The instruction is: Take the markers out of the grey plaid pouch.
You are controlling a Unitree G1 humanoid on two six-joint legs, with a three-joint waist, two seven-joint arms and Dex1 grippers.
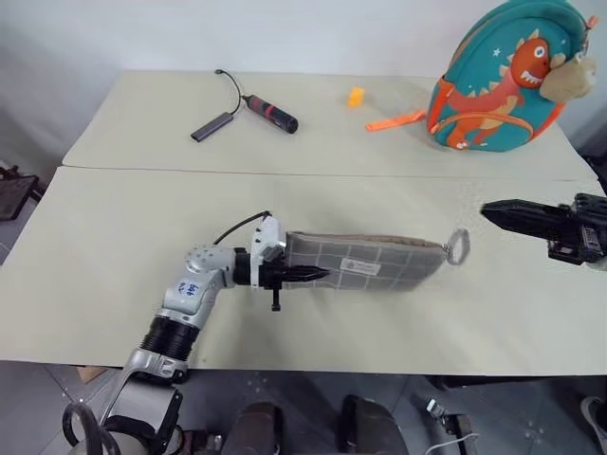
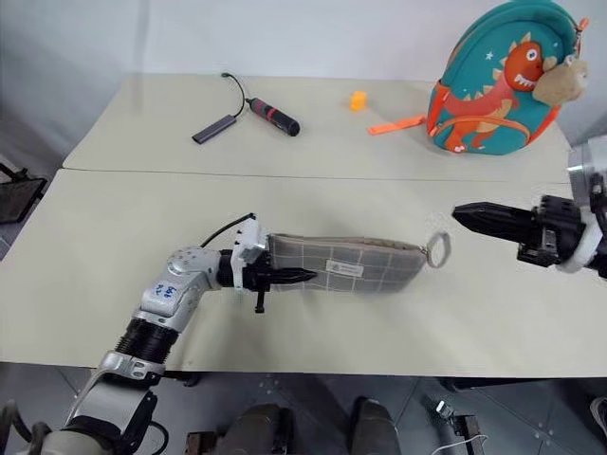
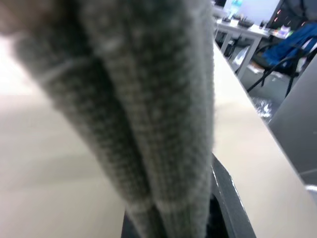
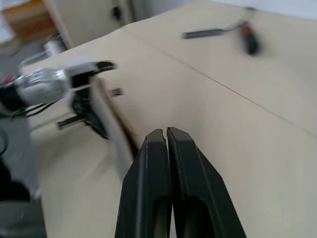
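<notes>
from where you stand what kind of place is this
Probably an office or lab set up for robot trials: two plain beige tables pushed together, staged props like a dinosaur backpack and a grey plaid pouch, and desks with chairs in the background.

pouch (image 1: 379, 263): woven cloth, matt | table (image 1: 114, 246): smooth, matt

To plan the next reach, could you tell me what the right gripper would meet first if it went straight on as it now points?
Probably nothing near, then the bare table top; the right gripper, shut, points past the grey plaid pouch and its loop, though depth is unclear.
</notes>
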